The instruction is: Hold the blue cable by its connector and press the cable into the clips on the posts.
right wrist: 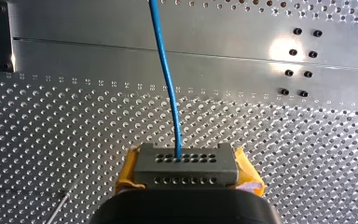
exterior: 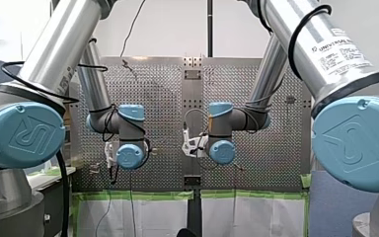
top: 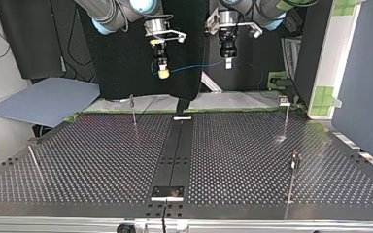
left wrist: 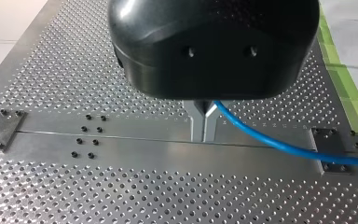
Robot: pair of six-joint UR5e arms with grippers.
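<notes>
The blue cable (top: pixel 194 66) hangs stretched between my two grippers, high above the table's far edge in the top view. My right gripper (top: pixel 162 73), with yellow pads (right wrist: pixel 128 173), is shut on the cable's grey perforated connector (right wrist: pixel 186 161). From the connector's face the cable (right wrist: pixel 165 70) runs straight ahead. My left gripper (top: pixel 228 61) has its metal fingers (left wrist: pixel 198 122) shut on the cable (left wrist: pixel 279 144), which leaves sideways past a black plate. Thin posts (top: pixel 133 109) (top: pixel 286 114) (top: pixel 294 174) stand on the table below, apart from the cable.
The perforated table (top: pixel 102 160) has a smooth centre strip (top: pixel 175 155) with a black plate (top: pixel 167 192) at its near end. Another thin post (top: pixel 34 162) leans at the top view's left. A blue-grey sheet (top: pixel 43 102) lies beyond the table's far left corner.
</notes>
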